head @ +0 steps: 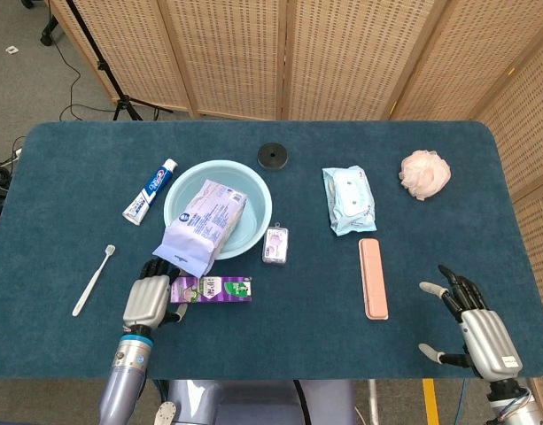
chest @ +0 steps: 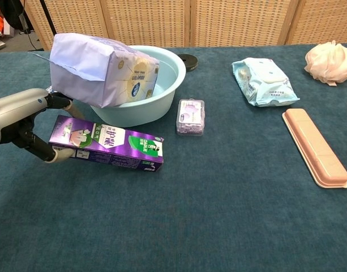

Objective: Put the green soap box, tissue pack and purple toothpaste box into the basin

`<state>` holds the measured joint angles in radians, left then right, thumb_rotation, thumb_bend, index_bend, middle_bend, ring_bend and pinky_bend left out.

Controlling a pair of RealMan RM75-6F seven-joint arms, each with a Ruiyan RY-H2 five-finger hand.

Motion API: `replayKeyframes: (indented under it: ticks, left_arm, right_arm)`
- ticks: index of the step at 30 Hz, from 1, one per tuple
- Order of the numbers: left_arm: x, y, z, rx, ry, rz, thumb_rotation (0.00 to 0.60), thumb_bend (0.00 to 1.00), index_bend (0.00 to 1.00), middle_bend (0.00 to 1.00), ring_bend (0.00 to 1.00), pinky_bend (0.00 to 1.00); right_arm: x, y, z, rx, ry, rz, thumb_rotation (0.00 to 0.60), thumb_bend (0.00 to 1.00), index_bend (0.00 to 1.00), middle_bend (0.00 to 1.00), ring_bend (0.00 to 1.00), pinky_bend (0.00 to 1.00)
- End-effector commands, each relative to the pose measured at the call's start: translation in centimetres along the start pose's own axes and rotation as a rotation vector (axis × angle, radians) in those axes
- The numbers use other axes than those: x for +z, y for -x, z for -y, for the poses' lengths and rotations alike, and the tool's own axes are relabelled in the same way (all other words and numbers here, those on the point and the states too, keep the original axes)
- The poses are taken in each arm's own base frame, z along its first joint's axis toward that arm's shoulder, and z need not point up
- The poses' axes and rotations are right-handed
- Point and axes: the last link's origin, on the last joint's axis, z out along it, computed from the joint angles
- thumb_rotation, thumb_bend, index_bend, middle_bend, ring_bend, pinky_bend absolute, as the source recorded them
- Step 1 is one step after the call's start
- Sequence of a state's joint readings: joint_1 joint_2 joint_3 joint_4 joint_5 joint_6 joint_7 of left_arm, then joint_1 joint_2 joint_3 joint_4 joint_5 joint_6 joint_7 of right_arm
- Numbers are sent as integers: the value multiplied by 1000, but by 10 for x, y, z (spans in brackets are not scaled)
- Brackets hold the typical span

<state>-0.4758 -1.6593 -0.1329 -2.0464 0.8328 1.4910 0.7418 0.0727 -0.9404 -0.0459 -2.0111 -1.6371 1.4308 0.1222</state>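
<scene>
The purple toothpaste box (head: pixel 213 289) (chest: pixel 111 147) lies in front of the light-blue basin (head: pixel 258 199) (chest: pixel 173 62). My left hand (head: pixel 150 297) (chest: pixel 26 122) grips the box's left end, which is raised, while its right end stays low at the table. The pale purple tissue pack (head: pixel 205 221) (chest: pixel 99 68) rests in the basin, leaning out over the near-left rim. No green soap box shows in either view; the pack hides much of the basin's inside. My right hand (head: pixel 470 323) hovers open at the table's front right, holding nothing.
A small clear box (head: pixel 275 245) sits right of the basin. Wet wipes (head: pixel 348 199), a pink case (head: pixel 372 277) and a bath puff (head: pixel 424 173) lie to the right. A toothpaste tube (head: pixel 150 190), toothbrush (head: pixel 94 279) and black disc (head: pixel 272 155) surround the basin.
</scene>
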Motion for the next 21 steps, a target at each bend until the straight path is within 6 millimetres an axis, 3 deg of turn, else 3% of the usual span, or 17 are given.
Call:
replayKeyframes:
  ticks: [1, 14, 21]
  left_arm:
    - [0, -2, -2, -12, 13, -9, 600, 435, 703, 73, 0, 64]
    - [-5, -12, -5, -27, 40, -37, 600, 449, 790, 80, 0, 64]
    - [-17, -18, 11, 6, 4, -45, 600, 476, 843, 80, 0, 64]
  right_arm:
    - [0, -1, 0, 2, 1, -1, 600, 105, 194, 0, 0, 16]
    - [-1, -2, 0, 3, 0, -3, 600, 105, 194, 0, 0, 16]
    - [-1, -3, -1, 6, 3, -9, 600, 105, 194, 0, 0, 15]
